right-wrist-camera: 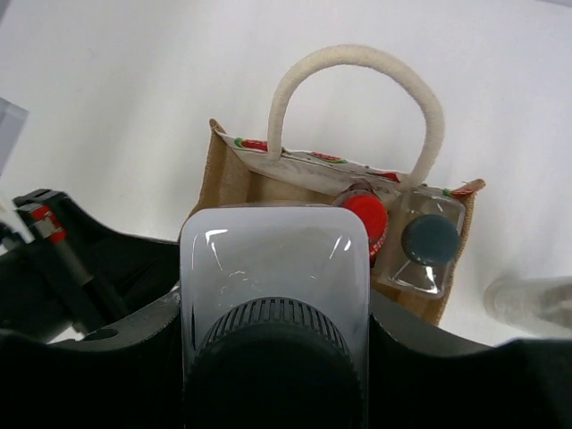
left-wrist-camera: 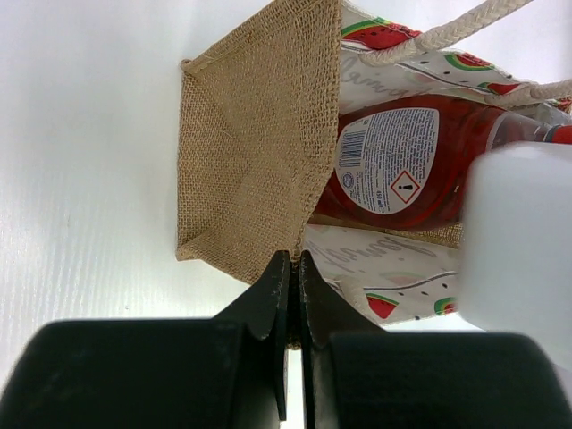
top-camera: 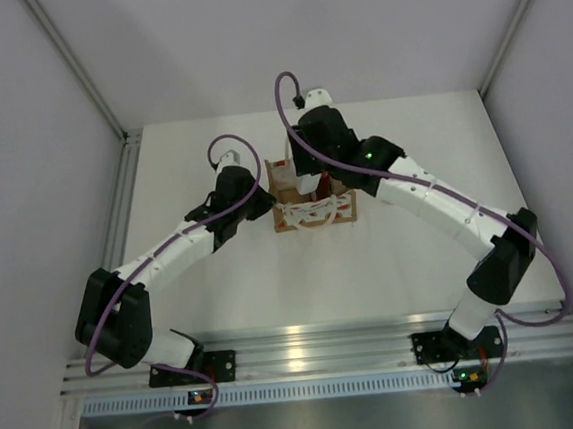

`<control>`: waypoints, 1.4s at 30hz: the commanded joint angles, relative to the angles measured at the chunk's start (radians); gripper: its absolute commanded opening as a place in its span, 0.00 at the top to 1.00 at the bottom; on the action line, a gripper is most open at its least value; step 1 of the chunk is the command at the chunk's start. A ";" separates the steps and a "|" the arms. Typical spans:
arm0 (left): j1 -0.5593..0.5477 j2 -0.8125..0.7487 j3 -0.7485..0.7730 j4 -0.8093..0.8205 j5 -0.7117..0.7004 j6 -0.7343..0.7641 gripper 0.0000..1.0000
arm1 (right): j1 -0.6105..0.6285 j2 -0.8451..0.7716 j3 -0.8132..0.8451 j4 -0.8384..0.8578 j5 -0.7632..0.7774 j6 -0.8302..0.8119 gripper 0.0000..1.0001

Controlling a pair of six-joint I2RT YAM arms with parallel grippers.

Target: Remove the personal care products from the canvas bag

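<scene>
The left gripper (left-wrist-camera: 293, 268), jaws pressed together, pinches the bag's left burlap edge. The canvas bag (top-camera: 311, 204) stands mid-table toward the far side, between both arms, one cream rope handle (right-wrist-camera: 353, 76) looped upward at the back, the other hanging down over the front. Inside stands the red bottle (left-wrist-camera: 407, 161), its white back label showing a barcode and a hazard diamond; the small print is unreadable. Its red cap (right-wrist-camera: 366, 214) points up, beside a dark grey cap (right-wrist-camera: 430, 238). The right gripper (right-wrist-camera: 277, 304) holds a pale translucent bottle (right-wrist-camera: 273, 259) upright above the bag.

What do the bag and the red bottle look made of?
Bag: coarse woven jute or canvas, matte, open weave showing; printed lining looks smoother. Red bottle: glossy see-through plastic, likely, with a paper-like label.
</scene>
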 commanded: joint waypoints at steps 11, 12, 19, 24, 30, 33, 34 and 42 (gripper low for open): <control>0.003 -0.022 0.023 -0.008 -0.041 0.019 1.00 | -0.189 -0.409 -0.018 -0.052 -0.053 -0.008 1.00; 0.003 -0.023 0.026 -0.008 -0.041 0.021 1.00 | -0.230 -0.426 -0.037 -0.055 -0.061 -0.007 1.00; 0.003 -0.023 0.032 -0.013 -0.035 0.030 1.00 | -0.382 -0.507 -0.275 -0.035 -0.109 -0.039 1.00; 0.002 -0.023 0.040 -0.019 -0.031 0.041 1.00 | -0.462 -0.553 -0.385 0.019 -0.084 -0.022 1.00; 0.003 -0.026 0.046 -0.031 -0.038 0.054 1.00 | -0.577 -0.607 -0.472 0.022 -0.125 0.015 1.00; 0.003 -0.027 0.046 -0.031 -0.038 0.056 1.00 | -0.649 -0.590 -0.521 0.020 -0.112 0.041 1.00; 0.003 -0.026 0.047 -0.029 -0.037 0.056 1.00 | -0.661 -0.569 -0.543 0.020 -0.096 0.053 1.00; 0.003 -0.032 0.049 -0.033 -0.020 0.061 1.00 | -0.750 -0.417 -0.577 0.230 -0.182 -0.019 1.00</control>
